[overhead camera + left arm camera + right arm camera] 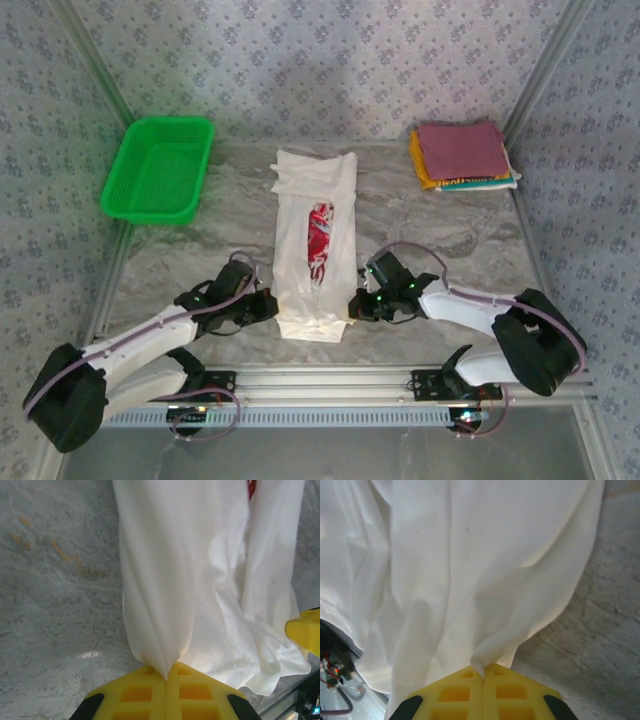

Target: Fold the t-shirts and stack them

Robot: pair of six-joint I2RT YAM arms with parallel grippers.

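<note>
A white t-shirt (315, 245) with a red-and-black graphic lies lengthwise in the middle of the table, its sides folded inward into a long strip. My left gripper (272, 307) is shut on the shirt's near left hem corner; its yellow jaws pinch a fold of white t-shirt cloth (165, 605), left gripper (167, 674). On the near right hem corner my right gripper (352, 307) is shut too, a tuft of the white t-shirt (470, 580) caught between the pads, right gripper (482, 672). A stack of folded t-shirts (462, 155), maroon on top with yellow and teal edges below, sits at the back right.
A green mesh basket (158, 170) stands at the back left. The marble-patterned table (200, 250) is walled in by patterned panels. An aluminium rail (340, 380) with the arm bases runs along the near edge.
</note>
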